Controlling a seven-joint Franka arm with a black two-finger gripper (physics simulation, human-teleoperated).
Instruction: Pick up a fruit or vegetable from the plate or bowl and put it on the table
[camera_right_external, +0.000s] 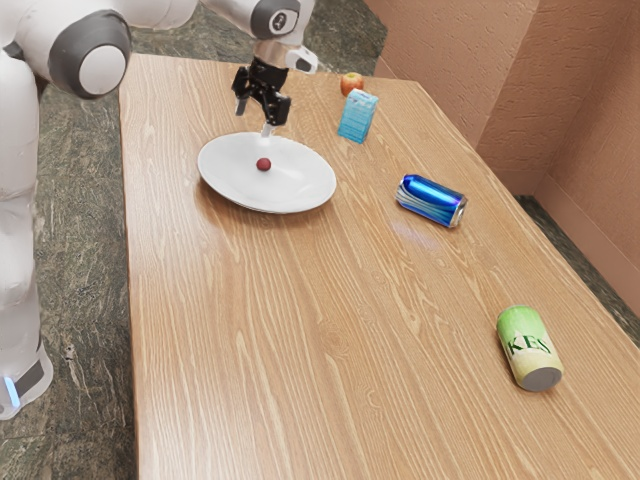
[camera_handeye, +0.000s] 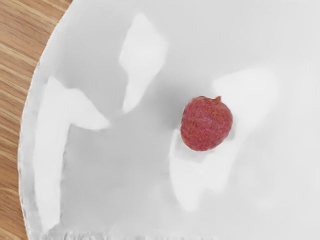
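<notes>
"Checking the gripper (camera_right_external: 254, 118) first: fingers apart, nothing between, poised over the far part of the plate (camera_right_external: 303, 185)."

"And the fruit (camera_right_external: 264, 164)?"

"On the plate, nearer than the gripper in the exterior view. Small, round, likely to roll. Could squirt away if pinched off-centre or nudged by one finger on the way down."

"Any danger from the plate?"

"Plenty. Smooth and probably hard. Go too low and risk jamming against it, or shoving it along the table (camera_right_external: 250, 350). Stop too high and risk closing on air."

"And after the lift?"

"Raise well clear of the plate before moving sideways, or risk clipping it. Then lower gently, away from the blue can (camera_right_external: 431, 200) on the exterior view's right. Let go too high and expect a bounce or a roll."
</notes>
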